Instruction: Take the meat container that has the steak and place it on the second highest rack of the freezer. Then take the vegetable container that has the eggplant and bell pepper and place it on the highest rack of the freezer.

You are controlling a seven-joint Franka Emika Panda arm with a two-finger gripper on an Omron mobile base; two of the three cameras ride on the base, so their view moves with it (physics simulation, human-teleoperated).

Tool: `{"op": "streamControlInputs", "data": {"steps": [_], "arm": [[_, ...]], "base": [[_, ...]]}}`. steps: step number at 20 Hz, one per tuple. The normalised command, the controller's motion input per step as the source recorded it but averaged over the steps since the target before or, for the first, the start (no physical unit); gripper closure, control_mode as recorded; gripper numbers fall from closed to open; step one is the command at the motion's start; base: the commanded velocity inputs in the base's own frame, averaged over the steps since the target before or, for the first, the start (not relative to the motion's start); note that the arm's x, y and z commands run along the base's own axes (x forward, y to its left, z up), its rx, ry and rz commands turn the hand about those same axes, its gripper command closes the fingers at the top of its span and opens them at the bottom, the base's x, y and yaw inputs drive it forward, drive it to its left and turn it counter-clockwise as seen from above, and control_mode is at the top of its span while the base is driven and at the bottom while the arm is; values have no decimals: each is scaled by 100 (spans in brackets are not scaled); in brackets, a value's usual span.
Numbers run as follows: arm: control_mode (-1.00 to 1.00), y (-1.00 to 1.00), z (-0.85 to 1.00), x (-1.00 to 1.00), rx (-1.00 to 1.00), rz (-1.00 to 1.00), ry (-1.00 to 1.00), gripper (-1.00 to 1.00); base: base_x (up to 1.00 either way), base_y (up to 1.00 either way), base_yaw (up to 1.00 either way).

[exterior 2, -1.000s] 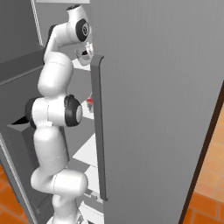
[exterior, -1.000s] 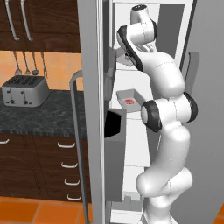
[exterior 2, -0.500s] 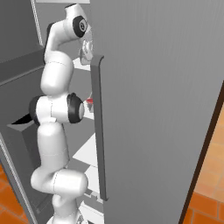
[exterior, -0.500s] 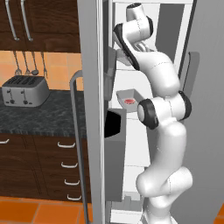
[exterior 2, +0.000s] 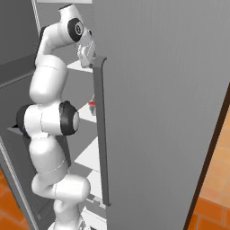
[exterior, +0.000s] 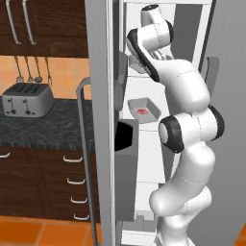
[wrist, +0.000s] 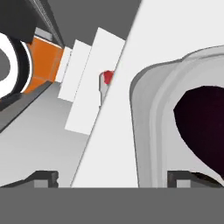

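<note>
Vegetable container (wrist: 175, 127) | on the freezer's top rack (wrist: 118, 131), eggplant (wrist: 203, 127) inside | gripper (wrist: 113, 177) spread wide, holding nothing | looks rigid, light, likely slick; grip by rim.

Steak (exterior: 142, 111) in tray (exterior: 153, 108) on freezer (exterior: 98, 57) shelf; toaster (exterior: 26, 99) left.

Toaster (exterior: 26, 99) on dark speckled table (exterior: 53, 127), left; utensils (exterior: 32, 71) hang on the orange wall above; dark wooden drawers (exterior: 48, 185) below; orange tile floor (exterior: 43, 233).
</note>
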Motion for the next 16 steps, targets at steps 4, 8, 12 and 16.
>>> {"op": "streamControlInputs", "data": {"steps": [4, 8, 12, 16], "arm": [[-100, -4, 0, -91, 0, 0, -32, -100], [-100, 0, -6, 29, 0, 5, -16, -100], [-100, 0, 0, 84, 0, 9, -20, -100], [-100, 0, 0, 95, 0, 9, -22, -100]], "base": [[0, 0, 0], [0, 0, 0], [0, 0, 0], [0, 0, 0]]}}
